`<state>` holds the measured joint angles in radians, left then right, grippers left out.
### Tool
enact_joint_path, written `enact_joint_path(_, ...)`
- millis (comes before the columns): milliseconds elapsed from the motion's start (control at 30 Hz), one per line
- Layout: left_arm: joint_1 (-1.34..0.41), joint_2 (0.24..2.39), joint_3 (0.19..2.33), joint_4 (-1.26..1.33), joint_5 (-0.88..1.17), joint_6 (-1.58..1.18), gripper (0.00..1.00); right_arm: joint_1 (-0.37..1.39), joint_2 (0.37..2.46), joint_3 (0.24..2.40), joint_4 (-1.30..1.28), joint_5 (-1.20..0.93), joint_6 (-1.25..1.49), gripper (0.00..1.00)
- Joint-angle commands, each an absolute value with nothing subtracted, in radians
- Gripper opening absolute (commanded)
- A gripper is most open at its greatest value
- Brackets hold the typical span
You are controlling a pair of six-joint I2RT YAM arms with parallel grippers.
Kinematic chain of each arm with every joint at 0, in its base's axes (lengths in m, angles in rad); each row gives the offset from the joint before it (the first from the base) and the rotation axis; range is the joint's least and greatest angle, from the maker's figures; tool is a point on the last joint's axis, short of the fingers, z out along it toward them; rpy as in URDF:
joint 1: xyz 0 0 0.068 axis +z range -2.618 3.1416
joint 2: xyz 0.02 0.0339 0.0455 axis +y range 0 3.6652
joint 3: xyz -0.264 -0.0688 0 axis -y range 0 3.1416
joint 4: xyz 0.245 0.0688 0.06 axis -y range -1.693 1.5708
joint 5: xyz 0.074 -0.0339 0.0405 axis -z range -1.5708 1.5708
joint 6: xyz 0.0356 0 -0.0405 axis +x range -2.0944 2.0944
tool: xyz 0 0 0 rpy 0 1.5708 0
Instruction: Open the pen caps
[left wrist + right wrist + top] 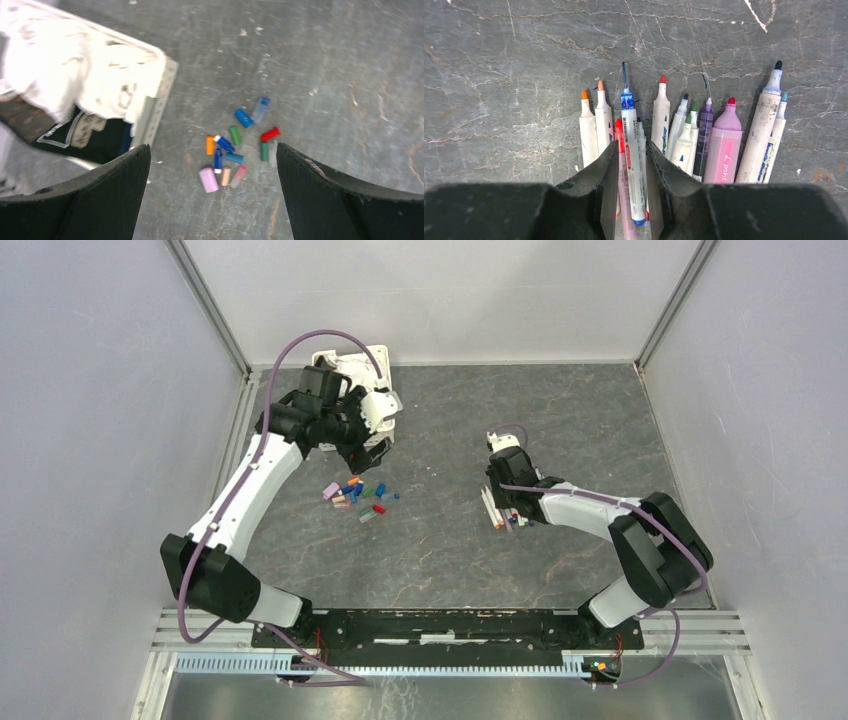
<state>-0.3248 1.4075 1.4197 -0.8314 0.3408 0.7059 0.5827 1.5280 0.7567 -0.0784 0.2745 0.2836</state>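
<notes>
Small print on pens, none legible

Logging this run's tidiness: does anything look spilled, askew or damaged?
Nothing looks broken. The pen caps lie scattered in a loose heap, apart from the uncapped pens; the table is scuffed.

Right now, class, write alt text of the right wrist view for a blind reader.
The right pincer straddles a blue-banded pen and a red pen, within a row of uncapped pens on the grey table.
</notes>
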Motion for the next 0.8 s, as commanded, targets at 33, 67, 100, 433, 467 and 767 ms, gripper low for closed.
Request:
enact_joint_path(33, -0.301, 1.29, 1.358, -0.648, 0.22, 0.576, 1.0, 0.591, 1.45, 0.742, -0.081, 0.273, 0.298, 0.32)
enact_joint_path(67, -0.297, 1.284, 1.348, -0.638, 0.213, 0.575, 1.0, 0.59, 1.443, 0.752, -0.092, 0.271, 0.297, 0.33)
enact_joint_path(100, -0.29, 1.283, 1.341, -0.63, 0.208, 0.571, 1.0, 0.59, 1.434, 0.762, -0.104, 0.268, 0.297, 0.34)
enact_joint_path(433, -0.059, 1.352, 1.242, -0.482, 0.23, 0.463, 1.0, 0.564, 1.264, 0.817, -0.181, 0.449, 0.276, 0.96)
enact_joint_path(467, -0.04, 1.358, 1.218, -0.454, 0.223, 0.449, 1.0, 0.55, 1.254, 0.813, -0.185, 0.482, 0.28, 0.98)
enact_joint_path(767, -0.02, 1.373, 0.886, -0.086, 0.202, 0.359, 1.0, 0.402, 1.162, 0.641, -0.027, 0.838, 0.249, 0.98)
